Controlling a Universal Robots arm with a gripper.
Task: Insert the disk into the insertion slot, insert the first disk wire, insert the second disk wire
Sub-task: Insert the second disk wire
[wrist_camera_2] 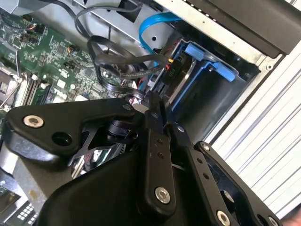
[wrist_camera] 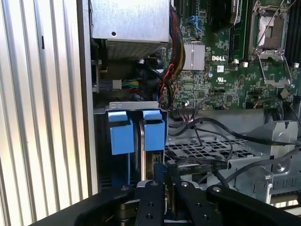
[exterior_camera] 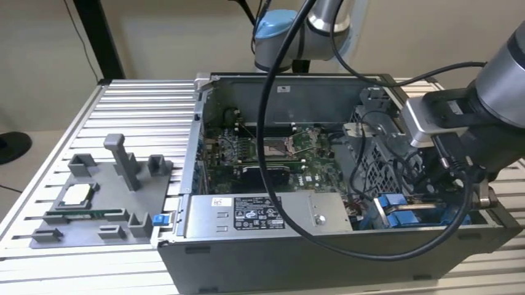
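Working at the case's corner nearest the exterior view's right: gripper (wrist_camera_2: 153, 106) looks pinched on a wire connector at the disk (wrist_camera_2: 181, 70), which sits in the slot (wrist_camera: 129, 106). Wire is soft, connector small and stiff; grip the plug body, not the cable.

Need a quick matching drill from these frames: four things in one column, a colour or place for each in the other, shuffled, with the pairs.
Things:
1. disk
2. power-supply box
3. grey fixture tray
4. data cable

Places or colours:
A. outside the case, on the slatted table, at the exterior view's left
B. seated upright in the insertion slot, blue carrier tabs showing
C. light blue, looping above the drive bay in the second wrist view
D. grey with a white label, along the case's near wall in the exterior view

Pairs: 1-B, 2-D, 3-A, 4-C
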